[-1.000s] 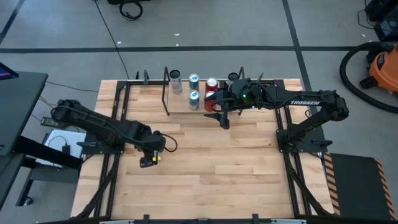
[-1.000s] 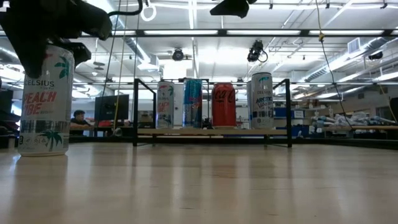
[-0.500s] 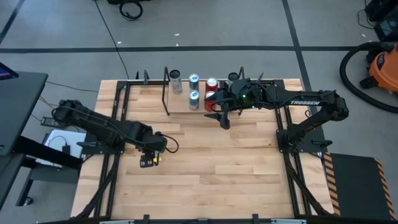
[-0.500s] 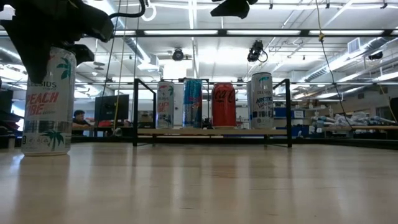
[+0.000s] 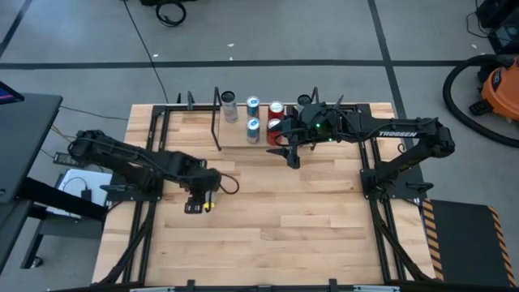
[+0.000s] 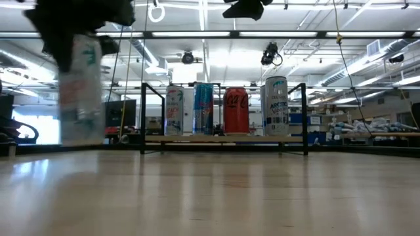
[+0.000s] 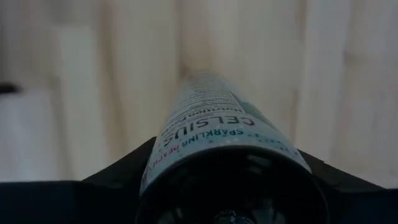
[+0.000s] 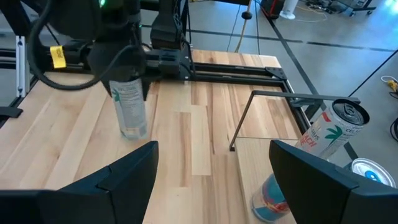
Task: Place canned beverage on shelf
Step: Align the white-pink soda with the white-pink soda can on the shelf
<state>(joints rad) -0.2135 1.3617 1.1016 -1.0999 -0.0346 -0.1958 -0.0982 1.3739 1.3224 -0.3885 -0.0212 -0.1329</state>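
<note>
My left hand (image 5: 197, 197) is clamped around the tall white Celsius can (image 6: 80, 92) with red and green print, holding it upright over the left middle of the light butcher-block table (image 5: 308, 219); from the low view I cannot tell whether its base touches the wood. In the left wrist view the can (image 7: 214, 134) fills the space between my dark fingers (image 7: 118, 177). My right hand (image 5: 285, 150) hangs with its fingers spread wide and nothing between them, just in front of the small wooden shelf with black rod ends (image 6: 223, 139) at the table's far side. Six cans stand on that shelf: one white (image 6: 174, 110), two blue (image 6: 203, 108), two red (image 6: 236, 111), one pale silver (image 6: 276, 105).
</note>
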